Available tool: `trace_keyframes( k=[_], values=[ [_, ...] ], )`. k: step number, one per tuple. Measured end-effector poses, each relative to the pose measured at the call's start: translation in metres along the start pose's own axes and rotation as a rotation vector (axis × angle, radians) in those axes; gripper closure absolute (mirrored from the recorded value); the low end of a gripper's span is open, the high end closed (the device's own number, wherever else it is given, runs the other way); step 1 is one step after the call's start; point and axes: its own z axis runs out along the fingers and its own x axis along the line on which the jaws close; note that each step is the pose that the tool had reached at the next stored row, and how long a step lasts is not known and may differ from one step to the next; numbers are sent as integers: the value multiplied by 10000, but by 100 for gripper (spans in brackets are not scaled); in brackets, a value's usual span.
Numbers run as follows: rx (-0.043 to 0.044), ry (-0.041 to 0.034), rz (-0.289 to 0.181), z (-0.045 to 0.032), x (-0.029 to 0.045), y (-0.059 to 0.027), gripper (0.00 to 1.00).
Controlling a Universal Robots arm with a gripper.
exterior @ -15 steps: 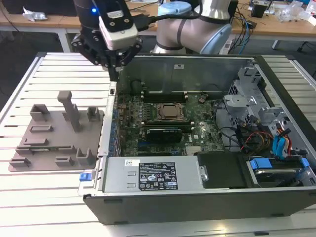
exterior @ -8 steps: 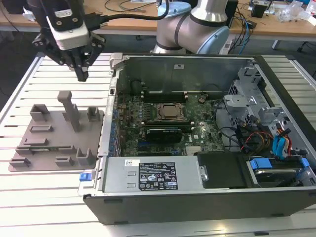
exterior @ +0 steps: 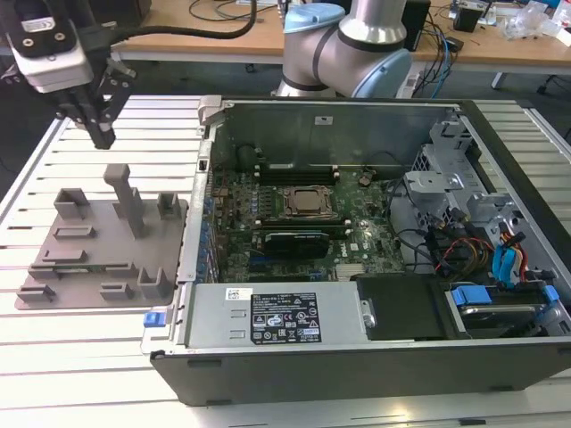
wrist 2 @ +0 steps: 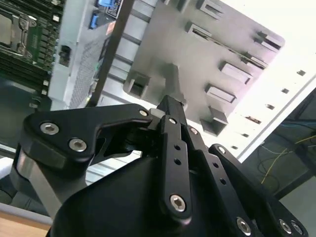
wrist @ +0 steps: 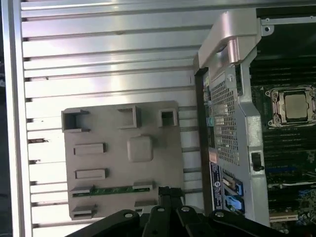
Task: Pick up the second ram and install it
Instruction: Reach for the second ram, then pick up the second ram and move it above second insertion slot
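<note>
Nearest: black metal hand [wrist: 170, 192], its linkage close to the lens in both wrist views. The fingers look drawn together with nothing between them.
Hand's place: in the exterior view it hangs above the silver slatted table [exterior: 53, 348], near the far side of the grey plastic plate with upright blocks [exterior: 98, 245], and touches nothing.
Task's thing: the second ram, a long thin dull-green memory board [wrist: 113, 189], stands on edge in the plate, bridging two low grey blocks along one side.
Handling: probably light, stiff and brittle, with smooth faces that could slip. A pinch across the flat faces near the middle of the upper edge should keep it level and spare the contact edge.
Destination: open black and silver computer case [exterior: 357, 357] stands just beside the plate on the exterior view's right, with the green motherboard [exterior: 366, 242] inside.
First wrist view: looks straight down on the plate and gives the board's green edge.
Exterior view: gives the hand's height above the plate and the whole case.
Second wrist view: gives the finger linkage close up and the plate's blocks at a slant.
</note>
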Motion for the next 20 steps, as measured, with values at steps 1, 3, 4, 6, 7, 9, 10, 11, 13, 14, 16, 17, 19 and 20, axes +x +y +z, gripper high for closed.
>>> trace_keyframes(
  k=[1,3,4,6,7,9,10,11,13,14,16,17,19,20],
  values=[
    [-1,-1,1,0,47,-23,90],
    [3,0,-2,-1,135,-99,90],
    [21,-2,-1,-3,166,-144,90],
    [32,-3,-2,-2,202,-196,90],
    [34,-3,-2,-2,219,-217,90],
    [35,-3,-2,1,257,-261,90],
    [35,-3,-2,5,288,-305,90],
    [36,-2,-2,13,334,-358,90],
    [36,-4,-1,26,414,-421,90],
    [36,-3,-4,28,438,-431,90],
    [36,-2,-4,27,441,-431,90],
    [35,-3,-4,28,441,-431,90],
    [36,-3,-4,27,442,-431,90],
    [35,-3,-4,28,442,-431,90]
  ],
)
